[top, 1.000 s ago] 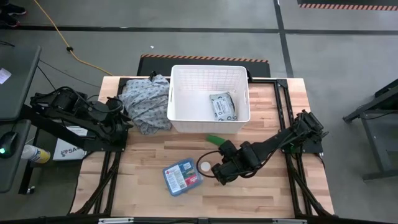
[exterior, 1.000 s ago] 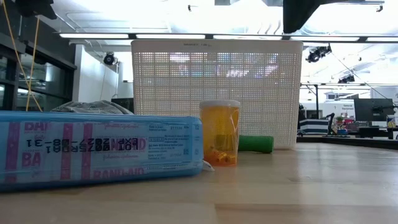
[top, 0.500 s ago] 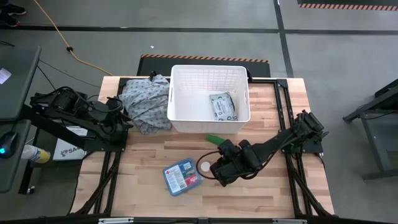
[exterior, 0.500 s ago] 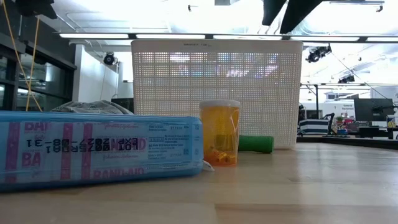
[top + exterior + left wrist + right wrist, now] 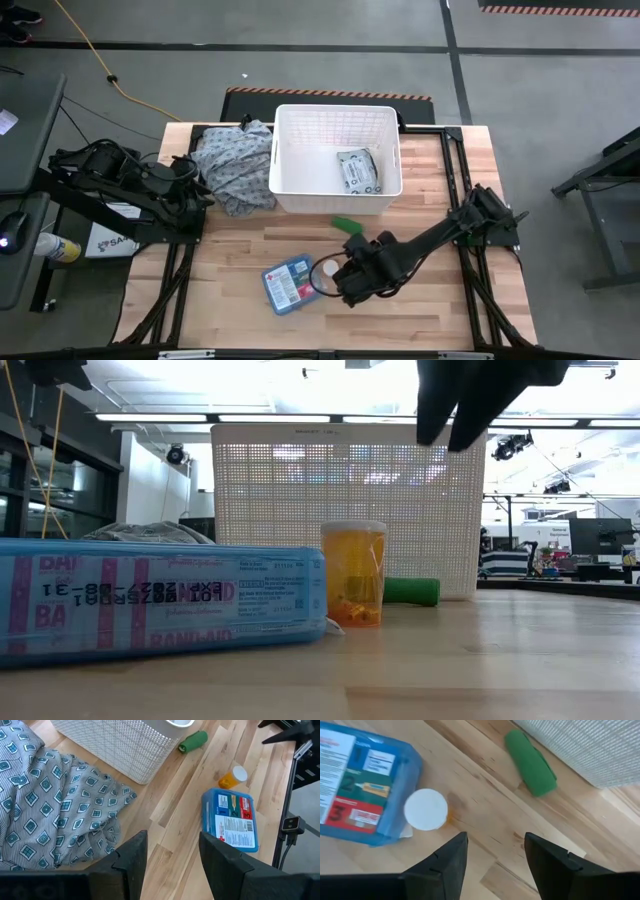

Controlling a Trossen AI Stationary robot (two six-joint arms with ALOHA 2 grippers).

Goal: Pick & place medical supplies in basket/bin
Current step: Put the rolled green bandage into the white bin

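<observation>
An orange pill bottle with a white cap (image 5: 328,267) stands upright on the table beside the blue first-aid box (image 5: 292,283), which lies flat. A green roll (image 5: 345,224) lies before the white basket (image 5: 337,122). A grey-white packet (image 5: 358,170) lies in the basket. My right gripper (image 5: 338,283) is open and empty, hovering just right of the bottle; its wrist view shows the cap (image 5: 425,809), the box (image 5: 360,785) and the roll (image 5: 531,762) beyond the fingers. My left gripper (image 5: 195,185) is open and empty at the table's left, by the cloth heap.
A grey-blue patterned cloth heap (image 5: 235,165) lies left of the basket. Bare wood (image 5: 430,310) lies at the near right of the table. In the low view the box (image 5: 160,600), bottle (image 5: 353,572) and roll (image 5: 411,591) stand before the basket wall (image 5: 300,490).
My right gripper has moved down and toward the table's left and near edges, closer to the pill bottle. It has opened. No object has moved.
</observation>
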